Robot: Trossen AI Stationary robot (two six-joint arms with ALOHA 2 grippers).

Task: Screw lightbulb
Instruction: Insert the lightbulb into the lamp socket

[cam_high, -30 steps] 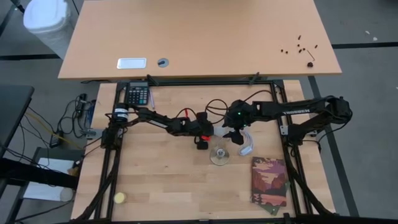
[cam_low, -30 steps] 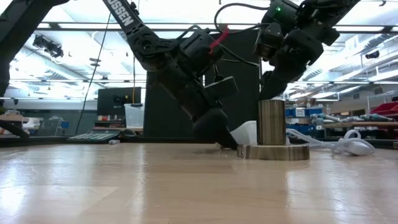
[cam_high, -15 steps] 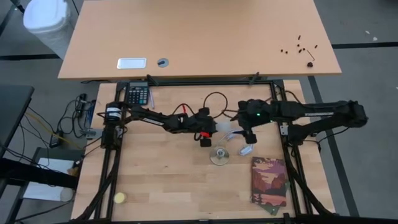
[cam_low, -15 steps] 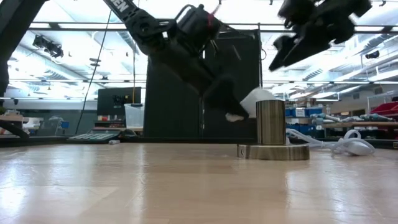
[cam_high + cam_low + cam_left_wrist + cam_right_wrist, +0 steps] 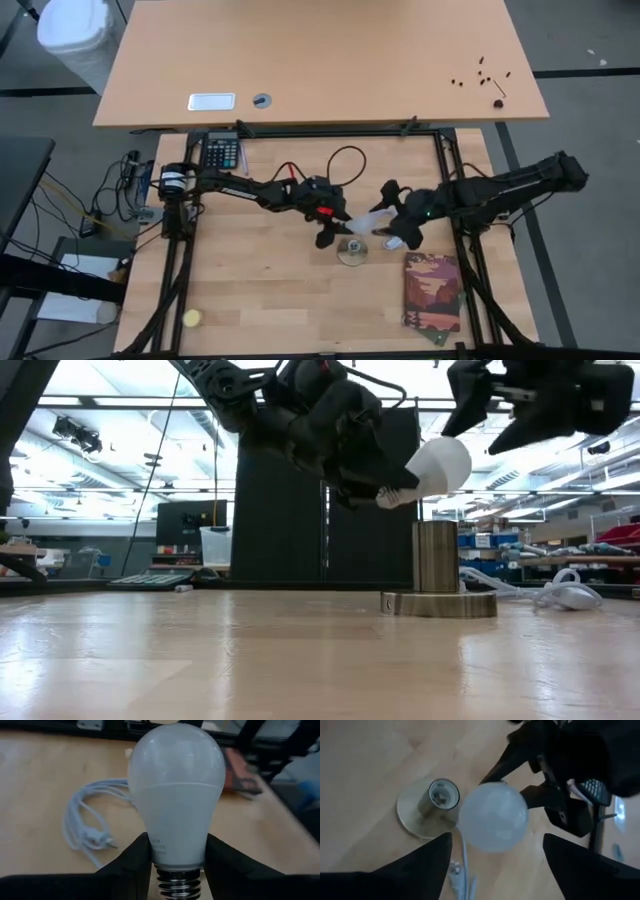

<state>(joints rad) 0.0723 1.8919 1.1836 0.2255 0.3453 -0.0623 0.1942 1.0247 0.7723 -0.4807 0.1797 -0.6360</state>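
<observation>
The left claw [image 5: 385,488] was clamped on the lightbulb [image 5: 432,466], above the socket [image 5: 437,573]. The right claw [image 5: 492,865] stood apart nearby, a white cord [image 5: 82,827] on the counter [image 5: 270,290].

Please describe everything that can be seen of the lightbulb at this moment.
The lightbulb is white, frosted and pear-shaped, with a silver threaded base. The left tool grips its narrow neck just above the thread. It hangs in the air, tilted, round end towards the open right tool, near the top of the metal socket and touching nothing else.
</observation>
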